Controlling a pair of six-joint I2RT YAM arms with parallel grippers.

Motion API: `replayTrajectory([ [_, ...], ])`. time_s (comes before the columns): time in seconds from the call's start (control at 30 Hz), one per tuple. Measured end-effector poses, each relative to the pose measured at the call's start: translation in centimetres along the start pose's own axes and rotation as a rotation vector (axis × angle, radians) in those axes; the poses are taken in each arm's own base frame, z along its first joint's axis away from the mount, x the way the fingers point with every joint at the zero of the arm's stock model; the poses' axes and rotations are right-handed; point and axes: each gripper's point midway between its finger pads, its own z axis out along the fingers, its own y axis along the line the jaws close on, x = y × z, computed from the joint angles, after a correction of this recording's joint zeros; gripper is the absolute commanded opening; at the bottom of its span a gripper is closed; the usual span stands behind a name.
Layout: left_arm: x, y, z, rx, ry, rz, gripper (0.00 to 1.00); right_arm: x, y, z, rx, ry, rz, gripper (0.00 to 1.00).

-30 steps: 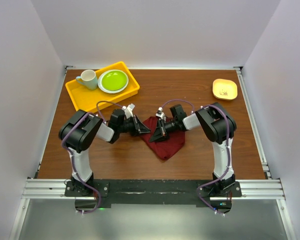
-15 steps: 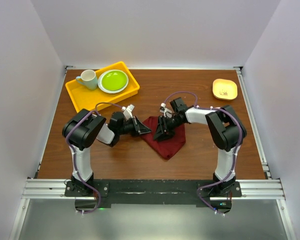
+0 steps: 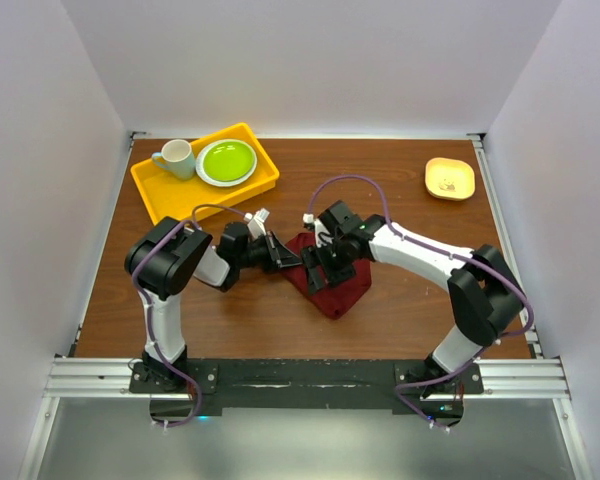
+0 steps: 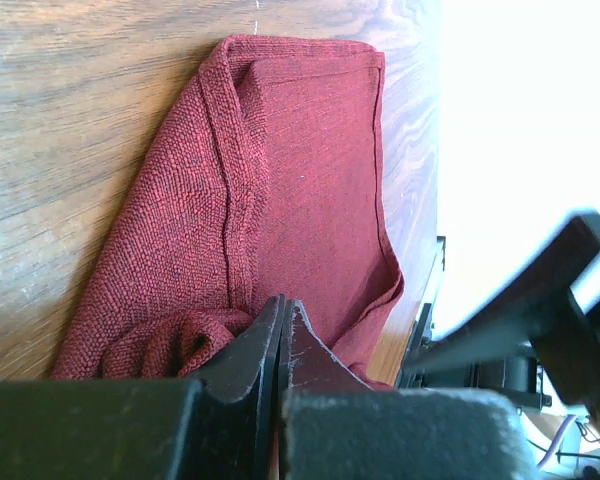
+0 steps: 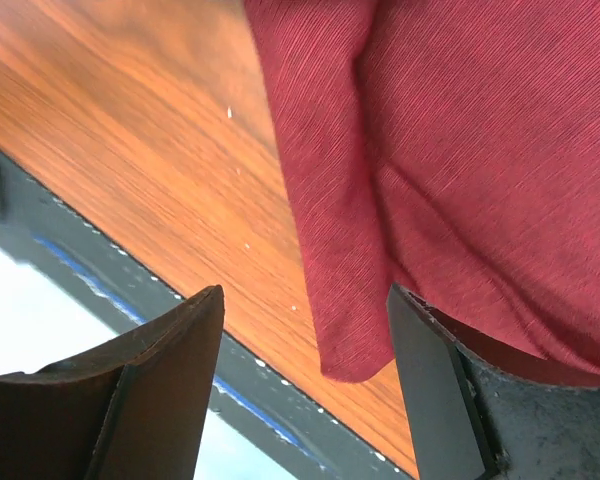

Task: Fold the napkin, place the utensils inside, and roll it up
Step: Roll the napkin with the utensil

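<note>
The dark red napkin (image 3: 342, 290) lies folded in the middle of the table, one point toward the near edge. My left gripper (image 3: 293, 262) is at its left corner, shut. In the left wrist view the closed tips (image 4: 280, 302) rest against a bunched fold of the napkin (image 4: 300, 170), and no cloth shows between them. My right gripper (image 3: 326, 270) hovers over the napkin's left half, open. In the right wrist view a corner of the napkin (image 5: 460, 150) lies between the spread fingers (image 5: 305, 305), untouched by them. The utensils are out of view.
A yellow tray (image 3: 158, 190) at the back left holds a pale cup (image 3: 177, 158) and a green plate (image 3: 226, 161). A small yellow dish (image 3: 450, 178) sits at the back right. The table's near edge and black rail (image 5: 100, 260) lie just beyond the napkin's point.
The right arm raised and turned its gripper above the napkin and its jaws went from shut to open. The left gripper kept its place, shut.
</note>
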Motion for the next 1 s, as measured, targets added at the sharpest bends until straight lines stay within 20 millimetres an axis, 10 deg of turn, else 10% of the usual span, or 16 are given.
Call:
replayTrajectory([
  [0.47, 0.0, 0.1, 0.2, -0.008, 0.031, -0.026, 0.00, 5.0, -1.9, 3.0, 0.212, 0.104, -0.085, 0.63],
  [0.73, -0.2, 0.2, 0.1, -0.004, 0.034, -0.033, 0.00, 6.8, -3.0, 2.5, 0.241, 0.091, -0.042, 0.14],
  [1.0, -0.2, 0.3, 0.1, -0.001, 0.051, -0.042, 0.00, 6.6, -2.7, 1.9, 0.250, 0.095, -0.019, 0.63],
])
